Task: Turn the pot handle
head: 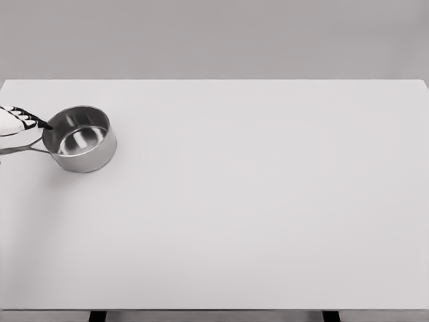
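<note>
At the far left of the frame, the left hand [19, 119] is cut off by the picture's edge, so only its dark-tipped fingers [33, 121] show and the arm behind is out of sight. The pot's handle [23, 149] likewise runs off that edge, its end unseen. Whether the fingertips touch the pot [80, 139] rim cannot be told.

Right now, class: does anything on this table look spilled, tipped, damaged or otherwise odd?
Nothing stands out. The pot stands upright and empty near the left edge of the table, its handle pointing left. The left hand reaches in there, fingertips at the pot's rim. No spill or damage shows.
</note>
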